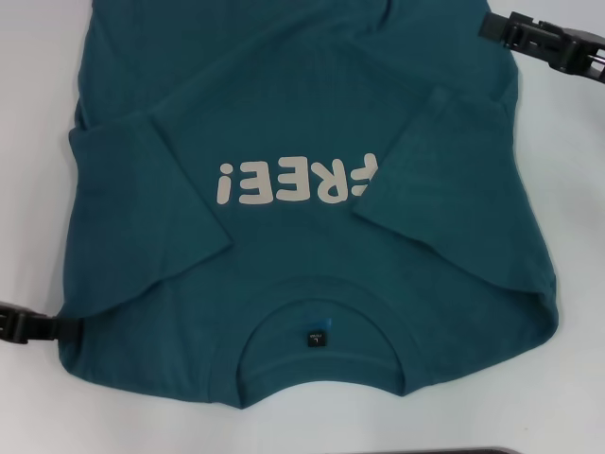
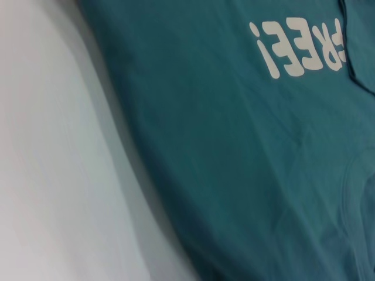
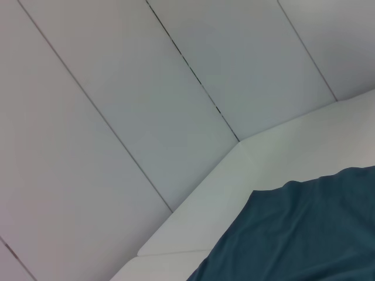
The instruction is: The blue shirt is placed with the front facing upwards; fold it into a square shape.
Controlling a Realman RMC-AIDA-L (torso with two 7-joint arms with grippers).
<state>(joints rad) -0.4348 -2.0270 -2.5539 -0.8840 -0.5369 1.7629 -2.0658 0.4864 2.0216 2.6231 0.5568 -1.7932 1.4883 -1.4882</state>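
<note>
The shirt (image 1: 312, 218) is spread front-up on the table (image 1: 38, 57), both sleeves folded inward. The left sleeve could be dragged open if the left gripper (image 1: 21, 324), low at the near shoulder, catches it. The right gripper (image 1: 553, 43) is held beyond the far right edge. The left gripper's fingers are closing, the right's are open.

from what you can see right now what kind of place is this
Probably a lab or test bench: a plain white table, pale panelled wall, and one dark teal-blue cotton T-shirt laid between two black grippers.
</note>
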